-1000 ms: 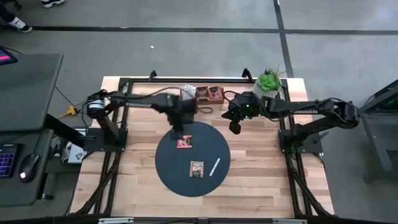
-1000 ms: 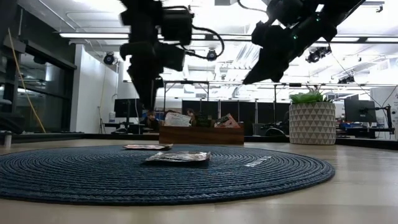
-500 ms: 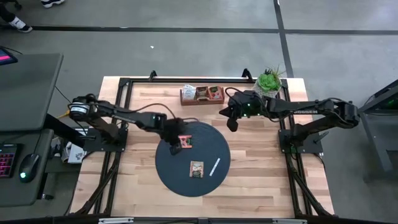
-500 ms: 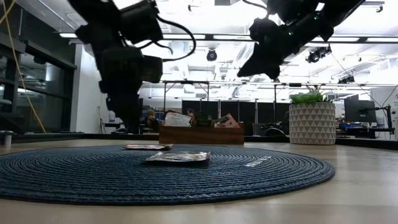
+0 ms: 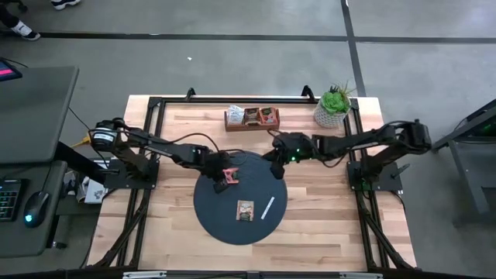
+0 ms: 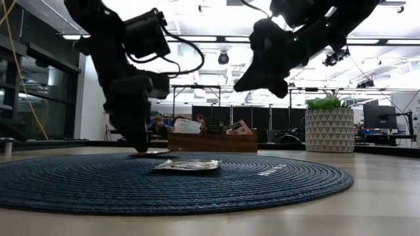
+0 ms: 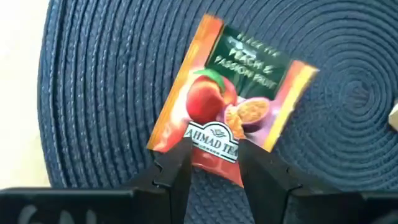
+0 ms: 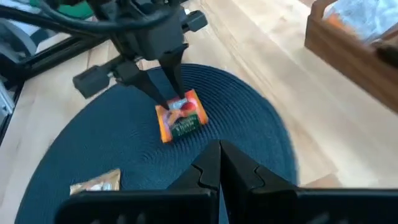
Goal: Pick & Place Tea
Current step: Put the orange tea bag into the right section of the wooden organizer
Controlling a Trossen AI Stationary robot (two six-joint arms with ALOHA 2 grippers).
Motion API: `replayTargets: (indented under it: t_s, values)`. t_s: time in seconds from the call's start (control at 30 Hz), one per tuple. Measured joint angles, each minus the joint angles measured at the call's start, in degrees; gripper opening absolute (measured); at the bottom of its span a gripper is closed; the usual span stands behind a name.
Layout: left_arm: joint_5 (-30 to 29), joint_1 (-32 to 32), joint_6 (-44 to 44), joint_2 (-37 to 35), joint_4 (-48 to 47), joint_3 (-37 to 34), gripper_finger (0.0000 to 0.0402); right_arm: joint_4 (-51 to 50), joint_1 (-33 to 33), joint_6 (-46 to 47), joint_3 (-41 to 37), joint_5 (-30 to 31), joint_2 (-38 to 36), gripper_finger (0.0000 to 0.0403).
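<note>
Nearest on my dark round mat lies a brown-green tea sachet, flat, with a thin white strip just to its right, apart from it. In the low view the same sachet lies flat on the weave.

Farther in, at the mat's far-left part, my left gripper is down at the surface, its jaws part open over the edge of an orange-red peach sachet. My left wrist view shows the two fingers apart over the label end of that sachet, the rest of it resting on the mat.

My right gripper hangs above the mat's far-right edge, well clear of the surface in the low view; its jaws are closed on nothing, the tips touching.

Farthest, near the table's far edge, a wooden box holds more sachets, and a potted plant stands at the far-right corner.
</note>
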Motion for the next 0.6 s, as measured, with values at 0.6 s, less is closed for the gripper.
replayTargets:
  t_s: [0.6]
  values:
    - [-4.16,-0.04,3.4,7.47,3.56,0.48,0.0131,9.58,2.1,31.31,0.02,-4.64,8.11,0.0061]
